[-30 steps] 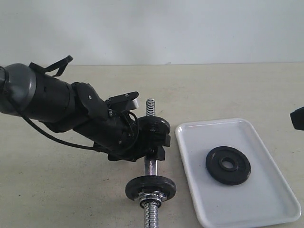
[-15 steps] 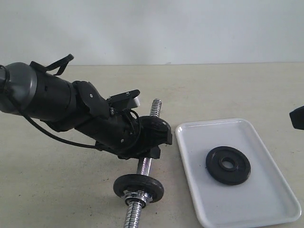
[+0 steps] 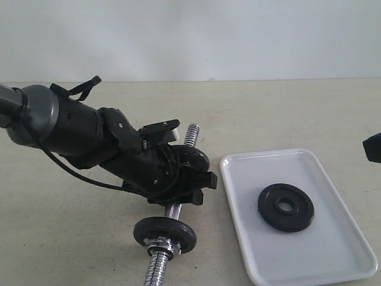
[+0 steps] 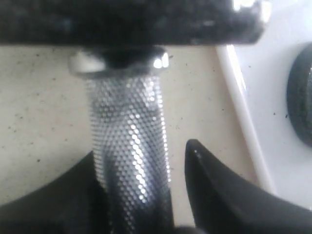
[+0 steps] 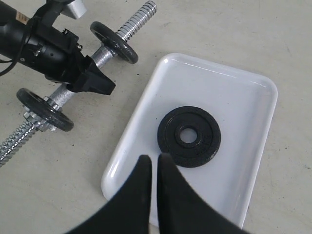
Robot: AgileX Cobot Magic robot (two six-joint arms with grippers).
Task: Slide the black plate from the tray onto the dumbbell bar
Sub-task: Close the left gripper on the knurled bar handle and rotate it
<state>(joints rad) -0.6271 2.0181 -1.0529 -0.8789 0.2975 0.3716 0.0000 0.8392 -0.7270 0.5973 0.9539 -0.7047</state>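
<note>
Left hand [image 3: 201, 187]: jaws loosely astride the bar's knurled middle; a gap on one side, not clamped
Bar [image 4: 130, 146]: on the desk [image 3: 89, 238], just left of the tray; near end has swung left in the last second; far threaded end now leans toward the tray, probably being lined up for loading
Tray [image 3: 229, 196]: flat on the desk
Black plate [image 3: 286, 207]: mid-tray, untouched
Right hand [image 5: 153, 158]: pinched shut, empty, above the tray's rim

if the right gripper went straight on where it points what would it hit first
The right gripper would likely meet the tray floor just beside the black plate, though depth is unclear.
</note>
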